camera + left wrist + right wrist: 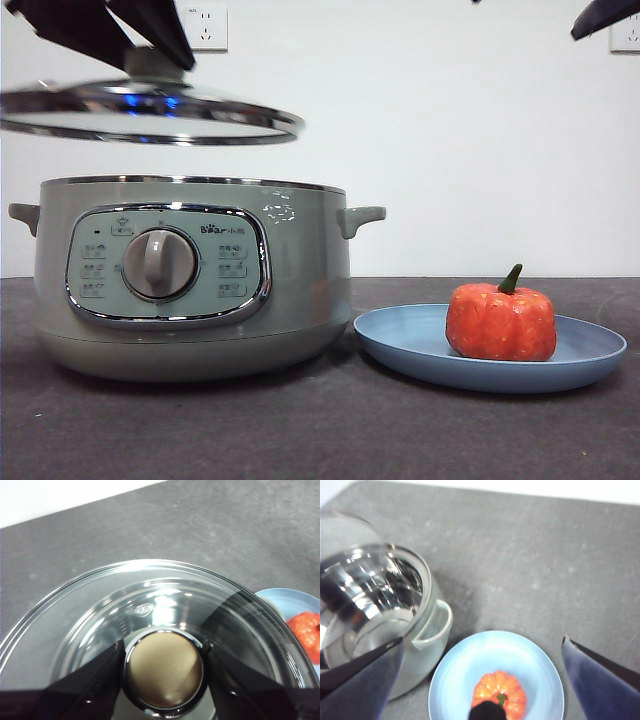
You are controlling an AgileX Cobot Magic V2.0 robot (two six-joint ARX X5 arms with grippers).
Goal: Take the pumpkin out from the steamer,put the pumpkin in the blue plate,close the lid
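The sage-green steamer [190,275] stands open at the left of the table. My left gripper [150,60] is shut on the lid's knob [164,667] and holds the glass lid [150,112] level in the air a little above the steamer and shifted to its left. The pumpkin [502,320] sits upright in the blue plate [400,340] to the right of the steamer. It also shows in the right wrist view [499,692] on the plate [465,680]. My right gripper [480,680] is open and empty, high above the plate; a black tip [605,15] shows at the top right.
The steamer's right side handle [360,217] points toward the plate. Dark grey table [400,430] runs in front of both. A white wall with sockets [207,27] stands behind.
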